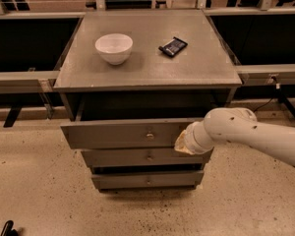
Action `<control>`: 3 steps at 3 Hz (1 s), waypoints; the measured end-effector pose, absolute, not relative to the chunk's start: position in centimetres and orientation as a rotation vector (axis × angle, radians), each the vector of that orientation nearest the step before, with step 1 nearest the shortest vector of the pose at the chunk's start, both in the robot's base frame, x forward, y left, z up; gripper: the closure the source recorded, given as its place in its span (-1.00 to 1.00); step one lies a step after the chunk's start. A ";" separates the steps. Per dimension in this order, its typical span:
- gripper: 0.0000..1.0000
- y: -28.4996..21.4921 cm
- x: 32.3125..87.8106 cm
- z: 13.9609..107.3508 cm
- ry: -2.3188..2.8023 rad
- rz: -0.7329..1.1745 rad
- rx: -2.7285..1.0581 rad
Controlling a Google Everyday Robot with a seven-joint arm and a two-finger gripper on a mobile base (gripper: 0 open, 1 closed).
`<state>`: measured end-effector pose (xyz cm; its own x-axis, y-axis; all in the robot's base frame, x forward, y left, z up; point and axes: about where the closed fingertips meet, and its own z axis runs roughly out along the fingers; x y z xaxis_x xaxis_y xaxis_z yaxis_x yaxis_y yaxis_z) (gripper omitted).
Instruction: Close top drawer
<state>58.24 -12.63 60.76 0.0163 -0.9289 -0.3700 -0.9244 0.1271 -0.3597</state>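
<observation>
The grey cabinet point(147, 70) stands behind the gripper point(183, 142). Its top drawer point(118, 134) hangs pulled out, the front stretching left from it. The white arm point(255, 134) comes in from the right, setting the gripper against that front's right end, likely for pushing. It is closed. The bowl point(114, 47) and dark packet point(173, 46) sit above, beyond it.

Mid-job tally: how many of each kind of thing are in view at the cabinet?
Drawers: 3, top drawer open, middle drawer, bottom drawer
Bowls: 1, white bowl
Packets: 1, dark packet
Grippers: 1, gripper at top drawer's right end
Total: 6
</observation>
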 end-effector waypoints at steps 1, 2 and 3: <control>0.64 -13.3 59.5 60.8 1.896 0.005 -1.775; 0.18 -13.4 59.7 60.8 1.896 0.008 -1.774; -0.29 -13.4 59.7 60.8 1.896 0.008 -1.774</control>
<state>59.75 -13.41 60.78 0.0110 -0.9239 -0.3824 -0.9272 0.1338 -0.3499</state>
